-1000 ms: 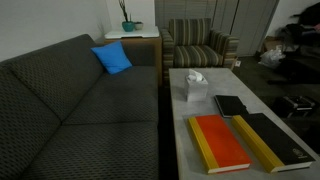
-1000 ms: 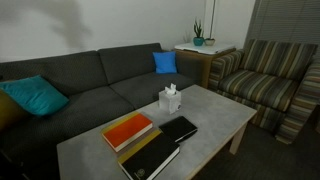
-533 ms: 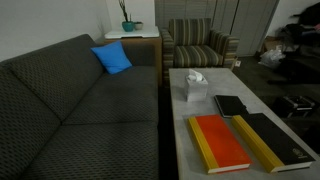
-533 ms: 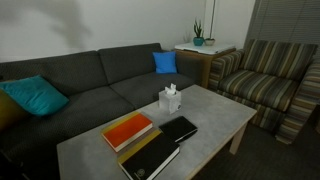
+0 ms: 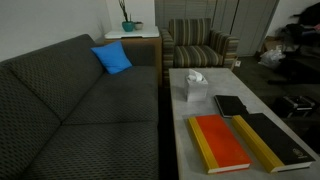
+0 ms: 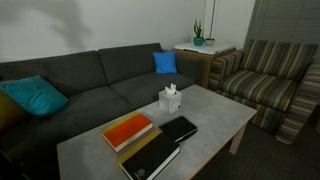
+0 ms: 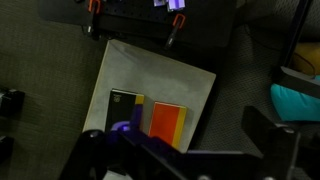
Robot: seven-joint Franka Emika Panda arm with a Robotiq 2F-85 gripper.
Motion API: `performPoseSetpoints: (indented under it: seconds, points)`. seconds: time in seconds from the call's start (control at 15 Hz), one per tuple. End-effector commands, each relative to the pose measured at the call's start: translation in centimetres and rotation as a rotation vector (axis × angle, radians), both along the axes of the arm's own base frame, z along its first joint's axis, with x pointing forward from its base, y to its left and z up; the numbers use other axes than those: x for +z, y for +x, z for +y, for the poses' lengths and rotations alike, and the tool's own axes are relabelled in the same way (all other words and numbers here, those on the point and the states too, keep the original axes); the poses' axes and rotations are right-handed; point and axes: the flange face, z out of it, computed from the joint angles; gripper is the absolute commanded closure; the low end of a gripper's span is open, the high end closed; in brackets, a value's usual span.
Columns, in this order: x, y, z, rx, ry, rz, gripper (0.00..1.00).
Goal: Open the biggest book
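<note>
The biggest book is flat and black with a yellow spine edge. It lies shut at the near end of the grey coffee table, beside the red-orange book. It also shows in an exterior view and in the wrist view, far below. My gripper shows only in the wrist view, as dark blurred fingers along the bottom edge. It hangs high above the table with its fingers wide apart and nothing between them.
A small black book and a white tissue box lie further along the table. A dark grey sofa with a blue cushion runs along one side. A striped armchair stands at the far end.
</note>
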Motion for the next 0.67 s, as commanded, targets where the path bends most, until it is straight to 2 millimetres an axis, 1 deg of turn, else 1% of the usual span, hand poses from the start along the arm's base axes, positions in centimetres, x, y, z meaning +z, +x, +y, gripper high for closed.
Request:
performPoseSetpoints:
  seconds: [0.0,0.4,0.6]
  points:
    - [0.07,0.02,-0.01,0.000,0.000,0.001,0.00]
    - [0.06,0.02,-0.01,0.000,0.000,0.001,0.00]
    - [-0.36,0.33,-0.01,0.033,0.012,-0.014,0.00]
